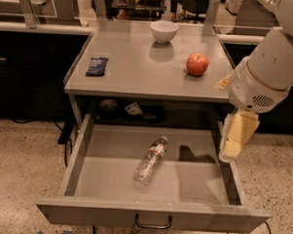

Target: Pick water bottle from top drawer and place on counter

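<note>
The water bottle (151, 159) lies on its side in the middle of the open top drawer (109, 185), cap toward the back. The drawer is pulled out toward me, its dark handle at the front. The counter (139, 65) is the grey tabletop above it. My gripper (234, 139) hangs from the white arm at the right, over the drawer's right wall, to the right of the bottle and apart from it. It holds nothing that I can see.
On the counter stand a white bowl (164, 31) at the back, a red apple (197, 64) at the right and a dark blue packet (96, 66) at the left. Dark items (132, 110) lie under the counter behind the drawer. Speckled floor surrounds the cabinet.
</note>
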Motion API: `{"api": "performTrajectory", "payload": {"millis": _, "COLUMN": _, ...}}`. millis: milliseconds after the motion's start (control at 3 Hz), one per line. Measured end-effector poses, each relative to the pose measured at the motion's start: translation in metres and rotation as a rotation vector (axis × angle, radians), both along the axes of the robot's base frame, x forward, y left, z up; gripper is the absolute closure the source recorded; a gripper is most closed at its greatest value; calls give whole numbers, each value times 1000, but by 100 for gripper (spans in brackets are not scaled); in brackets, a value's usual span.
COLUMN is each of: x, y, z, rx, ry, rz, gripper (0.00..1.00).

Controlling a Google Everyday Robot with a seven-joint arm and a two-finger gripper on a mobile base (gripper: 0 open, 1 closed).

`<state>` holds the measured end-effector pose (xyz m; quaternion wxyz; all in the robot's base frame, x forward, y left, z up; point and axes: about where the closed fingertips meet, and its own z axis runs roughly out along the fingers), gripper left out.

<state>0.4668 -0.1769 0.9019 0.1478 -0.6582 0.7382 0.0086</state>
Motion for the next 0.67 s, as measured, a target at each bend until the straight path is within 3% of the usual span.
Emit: {"api": "performTrajectory", "payload": {"millis": 667, "x": 30, "y": 39, "z": -33, "rx": -48, "ry": -93, "rz": 101, "gripper": 0}}
